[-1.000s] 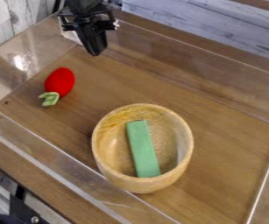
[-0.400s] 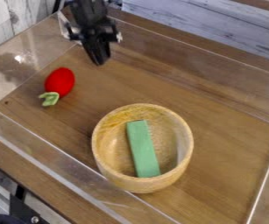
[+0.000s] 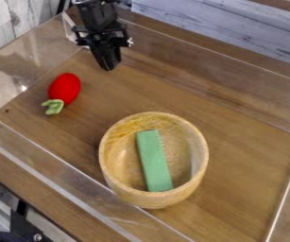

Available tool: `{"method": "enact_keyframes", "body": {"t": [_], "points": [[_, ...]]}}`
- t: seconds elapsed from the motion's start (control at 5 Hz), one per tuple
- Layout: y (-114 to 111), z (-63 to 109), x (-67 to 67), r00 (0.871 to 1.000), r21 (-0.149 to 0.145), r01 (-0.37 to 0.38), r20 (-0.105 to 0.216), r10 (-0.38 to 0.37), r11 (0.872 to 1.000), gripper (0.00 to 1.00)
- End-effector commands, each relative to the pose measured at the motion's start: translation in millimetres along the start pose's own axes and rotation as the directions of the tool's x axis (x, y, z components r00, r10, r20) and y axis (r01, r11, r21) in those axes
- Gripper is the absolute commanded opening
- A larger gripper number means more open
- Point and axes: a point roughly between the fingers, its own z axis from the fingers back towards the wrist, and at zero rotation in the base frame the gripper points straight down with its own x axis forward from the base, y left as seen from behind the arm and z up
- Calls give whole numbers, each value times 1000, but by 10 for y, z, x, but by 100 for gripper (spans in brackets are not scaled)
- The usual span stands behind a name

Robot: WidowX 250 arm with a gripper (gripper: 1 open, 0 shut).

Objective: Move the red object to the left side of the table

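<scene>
The red object (image 3: 65, 86) is a small strawberry-like toy with a light green leafy end, lying on the left part of the brown wooden table (image 3: 223, 104). My gripper (image 3: 107, 62) hangs dark and pointing down above the table's back left. It is to the upper right of the red object and well apart from it. Its fingers look close together, with no clear gap showing and nothing seen between them.
A round light wooden bowl (image 3: 117, 140) stands at the front centre with a green rectangular block (image 3: 152, 160) lying inside it. Clear acrylic walls (image 3: 34, 43) edge the tabletop on all sides.
The gripper has come down a little and shifted slightly toward the front. The red object, the bowl and the block have not moved.
</scene>
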Motion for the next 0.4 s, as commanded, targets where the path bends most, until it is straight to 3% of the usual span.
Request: {"method": "enact_keyframes", "body": {"t": [0.0, 0.2], "points": [[-20, 165, 126, 999, 23, 14, 40, -14, 1000, 100], [-79, 261, 114, 999, 19, 15, 35, -15, 1000, 100]]}}
